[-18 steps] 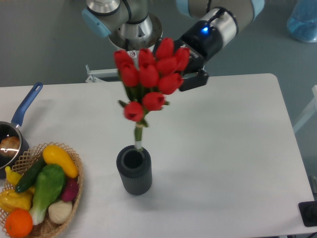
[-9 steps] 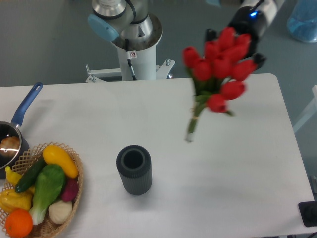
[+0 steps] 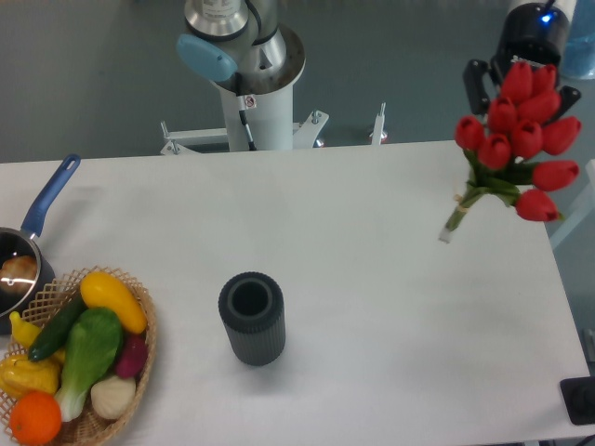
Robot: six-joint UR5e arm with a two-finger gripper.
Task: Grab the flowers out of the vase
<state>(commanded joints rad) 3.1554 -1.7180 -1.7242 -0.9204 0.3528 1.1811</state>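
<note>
end effector [image 3: 521, 88] grips flowers [image 3: 517, 139] aloft | vase [image 3: 252, 318] well apart | basket [image 3: 139, 353], saucepan [image 3: 23, 251] far left

A white table [image 3: 372, 307] with rounded corners fills most of the view, its top matte and evenly lit, with only soft, faint shadows. Behind its far edge lies a plain grey-green floor [image 3: 84, 74]. A small metal frame [image 3: 279, 130] with upright pins sits on that floor just beyond the table's back edge. In the top right corner a translucent blue object [image 3: 581, 46] shows, cut off by the edge. At the bottom right, a small dark box [image 3: 578, 401] sits just beside the table's corner. A pale strip [image 3: 572, 223] crosses the right edge.
</note>
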